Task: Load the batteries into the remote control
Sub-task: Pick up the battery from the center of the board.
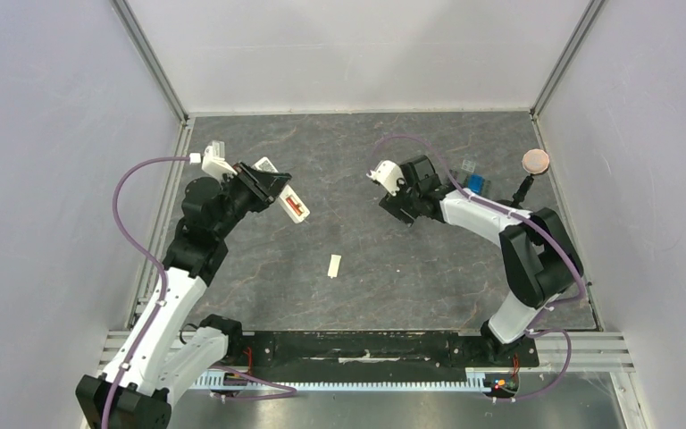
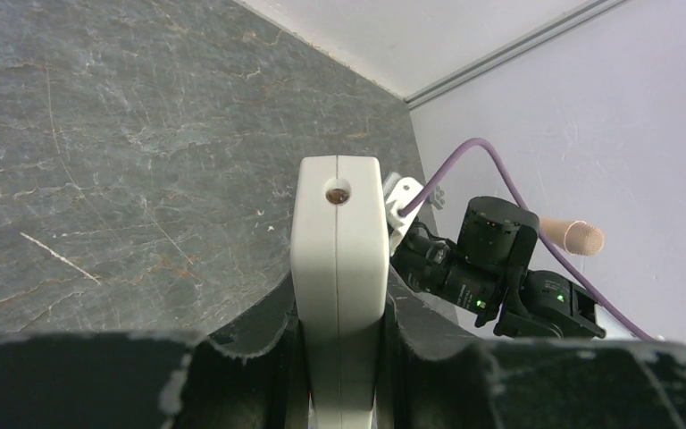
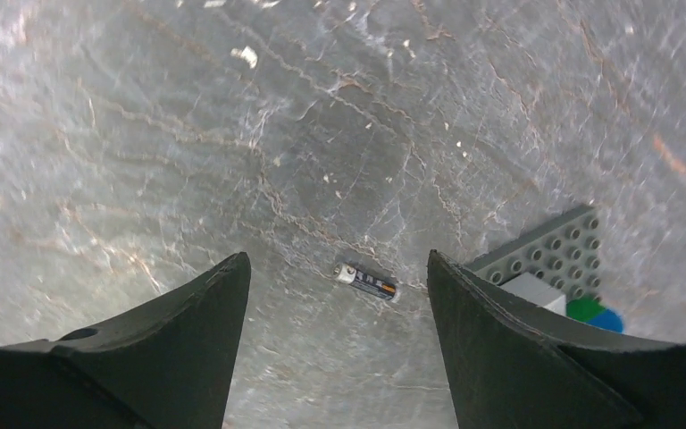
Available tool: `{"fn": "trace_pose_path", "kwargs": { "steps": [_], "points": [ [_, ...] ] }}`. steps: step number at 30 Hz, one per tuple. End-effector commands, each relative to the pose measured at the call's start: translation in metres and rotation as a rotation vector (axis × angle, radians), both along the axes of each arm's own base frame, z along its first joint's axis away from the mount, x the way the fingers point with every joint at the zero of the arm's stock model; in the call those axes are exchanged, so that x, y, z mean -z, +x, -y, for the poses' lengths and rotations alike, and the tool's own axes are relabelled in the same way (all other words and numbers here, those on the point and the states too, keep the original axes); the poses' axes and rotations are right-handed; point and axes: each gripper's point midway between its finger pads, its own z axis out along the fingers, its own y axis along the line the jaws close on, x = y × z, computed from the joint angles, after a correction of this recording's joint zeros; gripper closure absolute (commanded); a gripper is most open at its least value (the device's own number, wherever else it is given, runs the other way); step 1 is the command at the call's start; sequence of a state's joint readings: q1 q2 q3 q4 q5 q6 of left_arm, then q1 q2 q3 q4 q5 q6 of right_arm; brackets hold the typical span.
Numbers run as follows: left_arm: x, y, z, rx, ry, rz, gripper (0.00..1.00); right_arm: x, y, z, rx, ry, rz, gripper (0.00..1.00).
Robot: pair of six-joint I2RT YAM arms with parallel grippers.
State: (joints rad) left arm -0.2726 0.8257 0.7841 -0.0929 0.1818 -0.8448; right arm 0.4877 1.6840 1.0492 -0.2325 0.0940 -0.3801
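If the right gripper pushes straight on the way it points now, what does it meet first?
Most likely the battery lying on the table, between the open fingers of the right gripper; nothing else shows in that line. Depth is hard to judge.

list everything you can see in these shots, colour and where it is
remote control: one, white, held in the left gripper; a red strip on it, perhaps a battery, too small to tell
battery: one, dark with a pale tip, lying on the table below the right gripper
cover piece: one, white, flat on the table near the middle
blocks: small cluster, blue, green and grey, on a grey studded plate, far right
round pad: one, pinkish, on a black stalk, far right corner
table: one, dark grey, marbled
left gripper: black, shut on the remote control
right gripper: black, open
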Motion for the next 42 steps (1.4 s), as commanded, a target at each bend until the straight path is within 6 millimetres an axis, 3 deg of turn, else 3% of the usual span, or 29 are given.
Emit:
{"fn": "trace_pose_path", "kwargs": {
  "steps": [1,8,26,30,37,42],
  "points": [
    [-0.042,0.005,0.003,0.022,0.011,0.145,0.98,-0.010,0.009,0.004,-0.272,-0.178,0.017,0.25],
    [-0.039,0.012,0.003,0.015,0.021,0.136,0.98,-0.002,0.018,0.021,-0.418,-0.302,-0.032,0.26],
    [-0.034,0.027,-0.001,-0.023,0.023,0.136,0.98,0.023,0.012,0.036,-0.544,-0.252,-0.217,0.34],
    [-0.034,0.030,0.000,-0.025,0.025,0.135,0.98,0.031,0.012,0.038,-0.527,-0.236,-0.249,0.47],
    [-0.036,0.035,-0.002,-0.040,0.025,0.142,0.98,0.038,0.013,0.041,-0.521,-0.229,-0.268,0.51],
    [-0.036,0.038,-0.001,-0.036,0.028,0.141,0.98,0.046,0.015,0.048,-0.504,-0.250,-0.283,0.62]
  ]
}}
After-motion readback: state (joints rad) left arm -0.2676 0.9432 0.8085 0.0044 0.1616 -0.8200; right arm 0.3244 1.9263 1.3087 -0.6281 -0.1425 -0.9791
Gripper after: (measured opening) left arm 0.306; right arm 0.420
